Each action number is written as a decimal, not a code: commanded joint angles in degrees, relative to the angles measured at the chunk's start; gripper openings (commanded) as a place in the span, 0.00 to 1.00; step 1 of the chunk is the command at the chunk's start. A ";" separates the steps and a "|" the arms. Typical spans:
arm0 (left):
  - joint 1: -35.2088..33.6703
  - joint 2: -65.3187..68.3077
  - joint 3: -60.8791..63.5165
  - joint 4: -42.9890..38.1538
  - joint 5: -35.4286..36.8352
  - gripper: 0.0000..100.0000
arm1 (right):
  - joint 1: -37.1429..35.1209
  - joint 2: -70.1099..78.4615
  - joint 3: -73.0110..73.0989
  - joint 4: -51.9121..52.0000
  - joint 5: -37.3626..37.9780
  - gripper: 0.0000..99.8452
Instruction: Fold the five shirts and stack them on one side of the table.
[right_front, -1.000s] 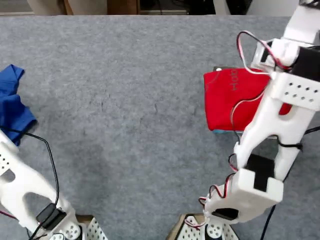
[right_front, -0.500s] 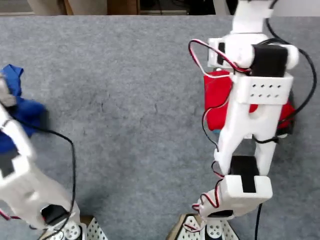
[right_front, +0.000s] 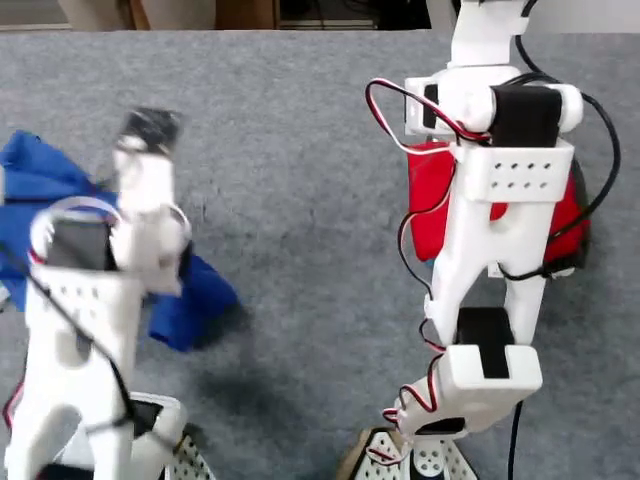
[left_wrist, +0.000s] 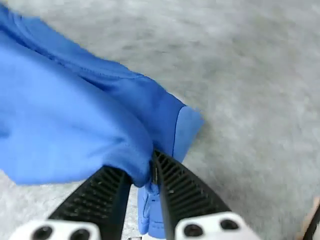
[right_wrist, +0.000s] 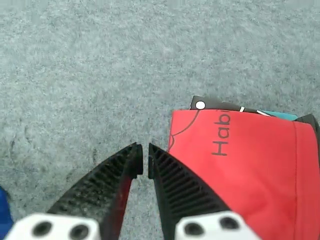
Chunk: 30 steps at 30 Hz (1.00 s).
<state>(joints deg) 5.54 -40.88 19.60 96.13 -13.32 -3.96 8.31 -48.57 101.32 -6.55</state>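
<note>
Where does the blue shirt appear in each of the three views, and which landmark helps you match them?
High view: the blue shirt lies crumpled on the table's left side, partly under an arm.
Left wrist view: it is pinched in the left gripper and spreads out beyond it.
Right wrist view: a blue sliver at the picture's edge, well apart from the red shirt.
Shared landmark: the grey table cover.

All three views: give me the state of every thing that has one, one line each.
Blue shirt: unfolded, bunched, a fold pinched in the left hand.
Left hand: shut on the blue shirt.
Red shirt: folded, flat, on top of a pile.
Pile: dark and teal edges peek out under the red shirt.
Right hand: shut, empty, over the table beside the red shirt.
</note>
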 joint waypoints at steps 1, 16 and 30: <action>7.21 -8.57 3.78 -0.53 0.09 0.02 | -1.19 0.75 -2.33 0.26 0.35 0.04; -18.46 -18.77 -9.58 0.26 8.09 0.28 | -10.51 5.41 -2.24 -2.46 0.35 0.16; -65.23 -0.04 18.81 -26.20 1.23 0.28 | -44.62 20.18 -2.42 -2.02 -0.88 0.28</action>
<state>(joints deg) -54.15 -43.43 36.57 73.89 -9.54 -42.29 27.03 -48.57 99.82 -6.55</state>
